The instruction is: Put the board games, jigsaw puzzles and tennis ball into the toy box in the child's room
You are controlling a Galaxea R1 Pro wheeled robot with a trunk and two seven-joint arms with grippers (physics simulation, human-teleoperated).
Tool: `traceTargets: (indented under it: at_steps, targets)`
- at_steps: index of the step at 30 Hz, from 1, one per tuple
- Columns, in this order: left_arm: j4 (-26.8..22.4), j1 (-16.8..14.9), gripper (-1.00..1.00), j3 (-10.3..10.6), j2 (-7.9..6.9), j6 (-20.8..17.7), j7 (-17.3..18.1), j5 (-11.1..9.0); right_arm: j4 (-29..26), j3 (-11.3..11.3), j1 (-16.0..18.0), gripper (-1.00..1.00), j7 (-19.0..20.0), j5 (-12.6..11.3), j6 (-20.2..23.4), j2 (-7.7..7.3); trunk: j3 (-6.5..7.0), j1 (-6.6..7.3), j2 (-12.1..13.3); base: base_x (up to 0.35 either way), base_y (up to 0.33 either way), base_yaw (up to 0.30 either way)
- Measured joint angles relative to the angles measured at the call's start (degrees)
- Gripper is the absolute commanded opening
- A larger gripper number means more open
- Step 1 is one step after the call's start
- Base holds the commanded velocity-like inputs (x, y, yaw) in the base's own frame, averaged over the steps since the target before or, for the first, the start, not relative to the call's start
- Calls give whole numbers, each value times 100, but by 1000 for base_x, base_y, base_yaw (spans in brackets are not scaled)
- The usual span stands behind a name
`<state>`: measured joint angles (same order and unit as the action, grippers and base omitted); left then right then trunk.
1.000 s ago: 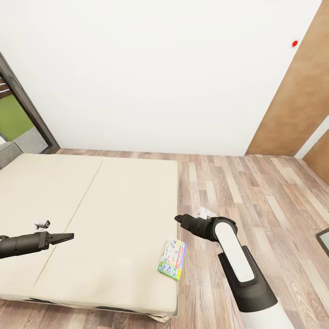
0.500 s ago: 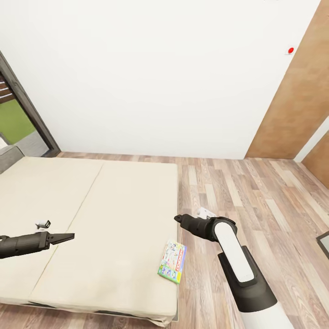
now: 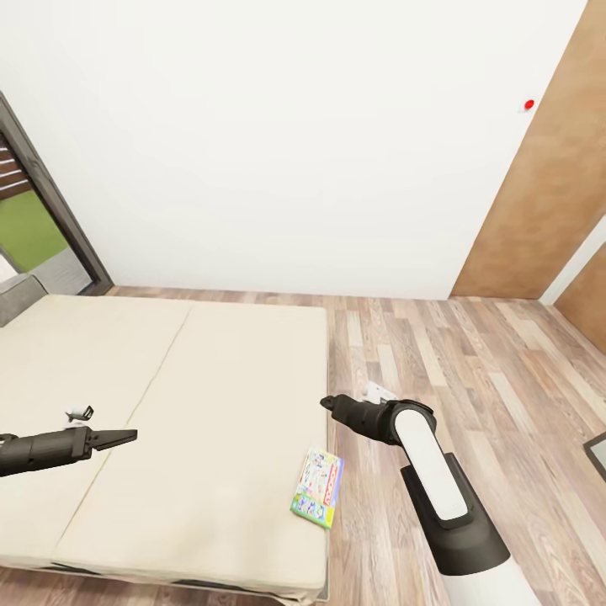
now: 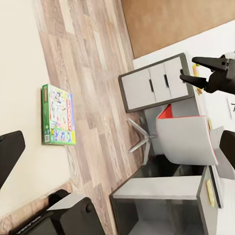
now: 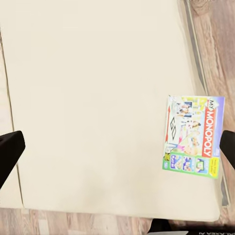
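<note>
One board game (image 3: 318, 487), a pale blue-green box with a red band, lies flat on the beige bed (image 3: 168, 379) close to its right edge. It also shows in the left wrist view (image 4: 58, 122) and, with its lettering readable, in the right wrist view (image 5: 193, 137). My right gripper (image 3: 326, 402) hovers open above the bed's right edge, a little beyond the game, and its spread fingers show from the left wrist (image 4: 196, 68). Over the bed's left half my left gripper (image 3: 128, 436) hangs open and holds nothing. The table's white drawers (image 4: 152, 83) stand across the floor.
Wooden floor (image 3: 471, 370) runs along the right of the bed. A grey and red chair (image 4: 188, 137) stands by the table. A dark door frame (image 3: 50, 210) is at the far left, and a brown wall panel (image 3: 547, 194) at the right.
The whole head picture has shifted a little, so the camera moved. Both arms keep the same pose and the board game lies where it was.
</note>
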<state>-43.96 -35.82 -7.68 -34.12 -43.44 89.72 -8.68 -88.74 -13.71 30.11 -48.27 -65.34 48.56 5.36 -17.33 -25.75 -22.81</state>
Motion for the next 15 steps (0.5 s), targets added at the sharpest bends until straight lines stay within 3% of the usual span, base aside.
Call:
traceTargets:
  at_steps: [15]
  targets:
    - [-1,0,100,0,4,1,4,5,2,0,0,100,1,-3,0,1,142,0,0,0,0,0]
